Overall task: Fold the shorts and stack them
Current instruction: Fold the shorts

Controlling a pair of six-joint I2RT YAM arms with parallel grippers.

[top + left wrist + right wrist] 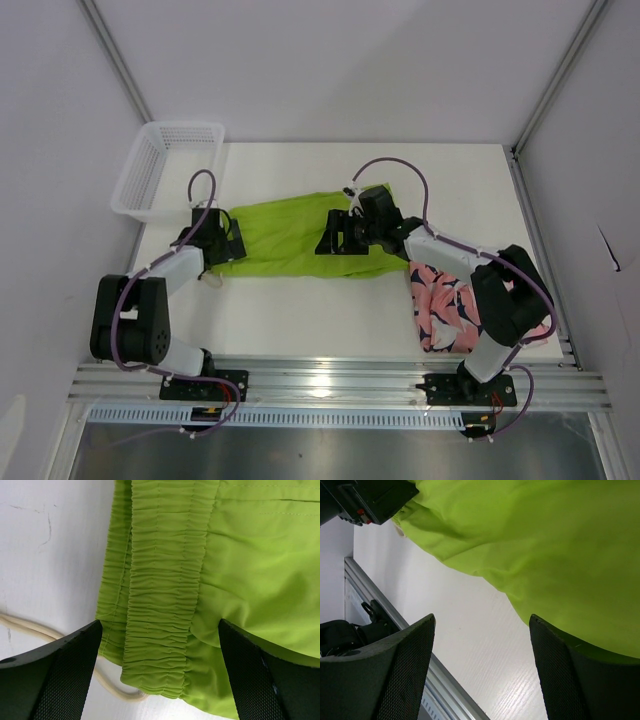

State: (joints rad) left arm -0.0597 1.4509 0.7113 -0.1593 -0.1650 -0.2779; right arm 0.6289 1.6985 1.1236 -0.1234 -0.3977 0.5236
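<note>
Straddling the gathered waistband of the plain lime green fabric shorts (285, 235) spread on the white table (300, 310), the left gripper (160, 680) gapes wide and the right gripper (482, 670) hangs less widely open over their leg end, so a shallow pinch might catch one layer and skew the fold.

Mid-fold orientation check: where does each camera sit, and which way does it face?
Top external: overhead behind bases, looking down on table, both arms, green shorts, pink shorts, basket.
Left wrist: down past open left gripper at green waistband, drawcord.
Right wrist: past open right gripper at shorts' edge, table, rail.
All share the green shorts.
</note>
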